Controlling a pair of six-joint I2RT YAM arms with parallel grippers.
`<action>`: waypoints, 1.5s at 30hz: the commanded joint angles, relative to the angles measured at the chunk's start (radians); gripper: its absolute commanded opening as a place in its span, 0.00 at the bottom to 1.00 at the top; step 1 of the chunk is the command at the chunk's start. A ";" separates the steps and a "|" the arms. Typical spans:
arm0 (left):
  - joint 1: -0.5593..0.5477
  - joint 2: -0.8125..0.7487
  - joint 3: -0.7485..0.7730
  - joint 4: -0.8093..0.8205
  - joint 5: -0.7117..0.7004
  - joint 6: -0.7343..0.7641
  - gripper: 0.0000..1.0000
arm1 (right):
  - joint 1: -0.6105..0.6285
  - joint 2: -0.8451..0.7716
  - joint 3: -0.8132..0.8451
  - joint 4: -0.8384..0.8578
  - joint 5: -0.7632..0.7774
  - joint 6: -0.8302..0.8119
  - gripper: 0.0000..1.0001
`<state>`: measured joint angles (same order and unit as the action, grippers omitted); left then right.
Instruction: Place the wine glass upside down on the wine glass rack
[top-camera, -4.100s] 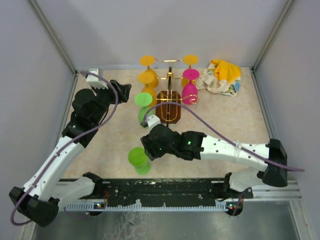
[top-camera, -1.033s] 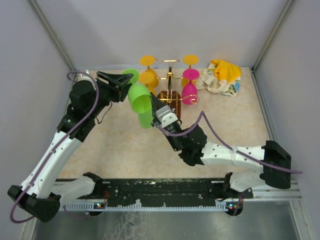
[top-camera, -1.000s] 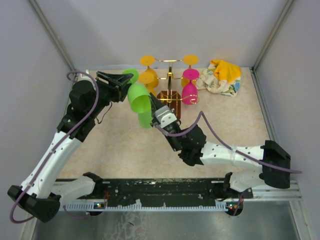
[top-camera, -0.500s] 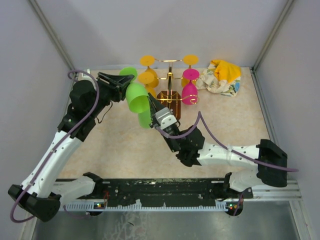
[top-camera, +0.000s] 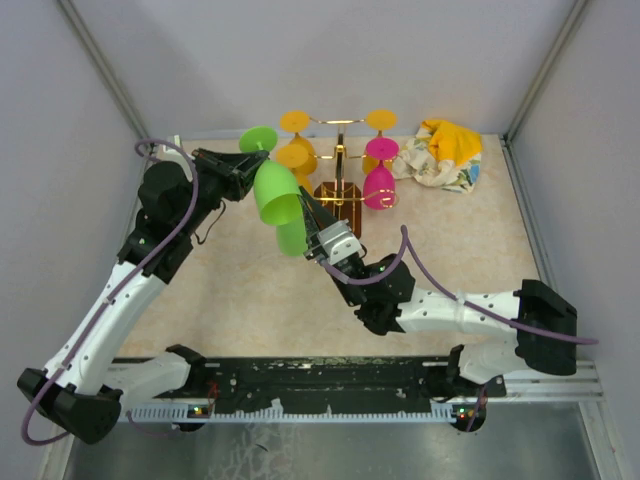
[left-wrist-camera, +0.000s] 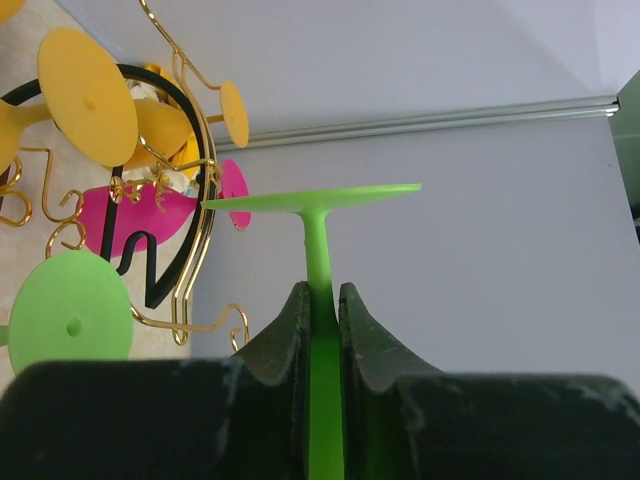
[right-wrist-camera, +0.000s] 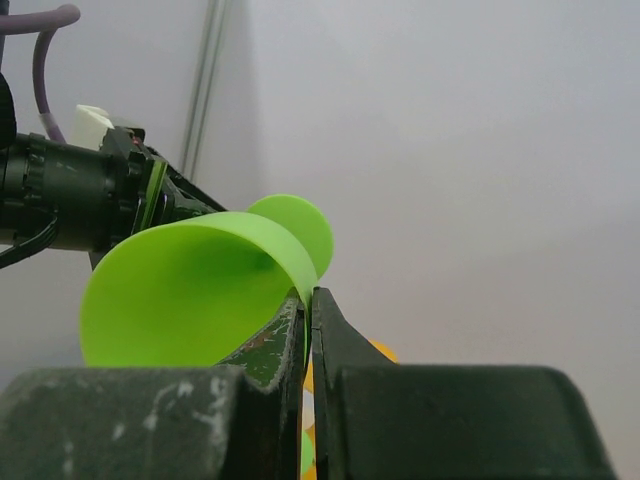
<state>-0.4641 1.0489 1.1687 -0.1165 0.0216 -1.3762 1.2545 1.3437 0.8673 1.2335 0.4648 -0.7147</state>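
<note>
Green stem fills the narrow gap between the left gripper's (left-wrist-camera: 321, 300) two dark fingers, which are closed tight on it just below the foot of the wine glass (top-camera: 275, 193). The glass lies tilted in the air. Its flat round foot points toward the back wall and its open bowl faces the near side of the table (top-camera: 480, 260). The right gripper (right-wrist-camera: 308, 305) reaches in from the front and is pinched almost flat on the bowl's thin rim, so both arms grip the same glass at once.

Just right of the held glass stands the wine glass rack (top-camera: 340, 150), gold wire curls on a dark wooden base. The held glass sits left of the rack's central post and is not yet on any hook. A second green glass (top-camera: 292, 237) is at the rack's front left, its bowl showing just below the held bowl in the overhead view. Yellow glasses (top-camera: 295, 152) hang upside down toward the back left, and a pink glass (top-camera: 380, 185) hangs on the right. Well apart, in the back right corner, lies a crumpled yellow-and-white cloth (top-camera: 440, 150).
</note>
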 joint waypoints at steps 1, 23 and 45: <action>-0.008 -0.010 -0.025 0.072 0.045 0.022 0.09 | 0.017 -0.039 -0.012 0.023 -0.058 0.035 0.00; -0.007 -0.104 -0.101 0.402 0.078 0.496 0.00 | 0.017 -0.375 -0.098 -0.443 0.204 0.047 0.52; -0.342 -0.156 -0.523 0.852 0.199 1.117 0.00 | 0.016 -0.531 0.193 -1.058 0.681 0.333 0.63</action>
<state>-0.7162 0.8928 0.6975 0.5148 0.3122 -0.4183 1.2675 0.8299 1.0317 0.2424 1.1004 -0.4255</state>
